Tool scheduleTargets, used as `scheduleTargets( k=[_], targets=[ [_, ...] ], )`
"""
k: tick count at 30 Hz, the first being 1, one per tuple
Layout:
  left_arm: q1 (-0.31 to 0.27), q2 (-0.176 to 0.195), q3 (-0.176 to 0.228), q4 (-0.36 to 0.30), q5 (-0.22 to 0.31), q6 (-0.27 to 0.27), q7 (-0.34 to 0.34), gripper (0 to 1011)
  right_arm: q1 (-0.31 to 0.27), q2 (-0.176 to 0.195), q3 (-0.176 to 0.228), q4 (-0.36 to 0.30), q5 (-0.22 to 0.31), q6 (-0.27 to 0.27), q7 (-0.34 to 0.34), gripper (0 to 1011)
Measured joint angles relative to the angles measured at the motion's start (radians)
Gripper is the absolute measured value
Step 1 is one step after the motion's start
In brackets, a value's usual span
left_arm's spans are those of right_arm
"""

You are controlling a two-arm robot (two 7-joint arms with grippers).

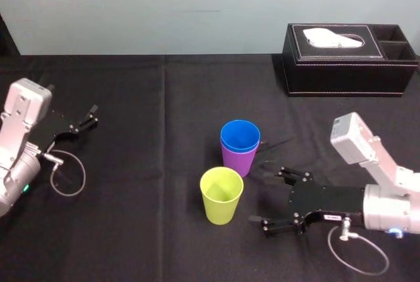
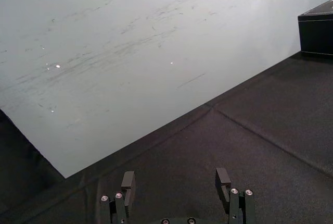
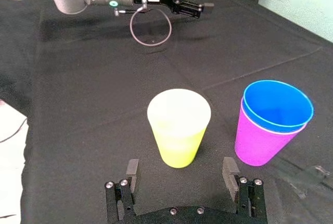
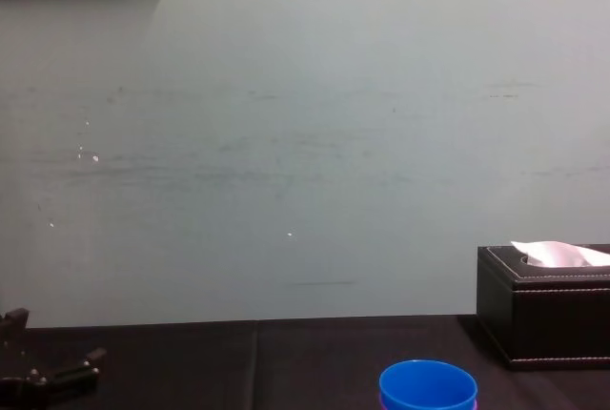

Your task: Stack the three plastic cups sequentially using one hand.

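While the bright blue cup [image 1: 240,135] is seen nested inside the purple cup [image 1: 239,162] near the middle of the black-covered table [image 1: 131,229], the yellow-green cup [image 1: 222,195] is found standing upright on its own, just in front of that pair and slightly to the left, apart from it. The right gripper [image 1: 268,197] is held low over the cloth just to the right of the yellow-green cup, with its long fingers spread wide and pointed towards the cup; nothing is gripped, and no contact with the cup can be made out. In the right wrist view the yellow-green cup is framed between the two fingers but ahead of their tips. The left gripper [image 1: 88,118] is parked at the far left of the table, well apart from the cups, its fingers parted and empty. A black tissue box [image 1: 351,59] is set at the back right, by the wall.
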Motion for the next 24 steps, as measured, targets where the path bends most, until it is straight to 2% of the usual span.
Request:
scheduleTargets(
  k=[9, 24],
  targets=[
    [0.0, 0.0, 0.0, 0.0, 0.0, 0.0, 0.0, 1011, 0.038, -0.051, -0.039, 0.049, -0.023, 0.008, 0.006, 1003],
    [0.0, 0.0, 0.0, 0.0, 0.0, 0.0, 0.0, 1012, 0.074, -0.098, -0.071, 0.089, -0.021, 0.011, 0.022, 1003]
  ],
)
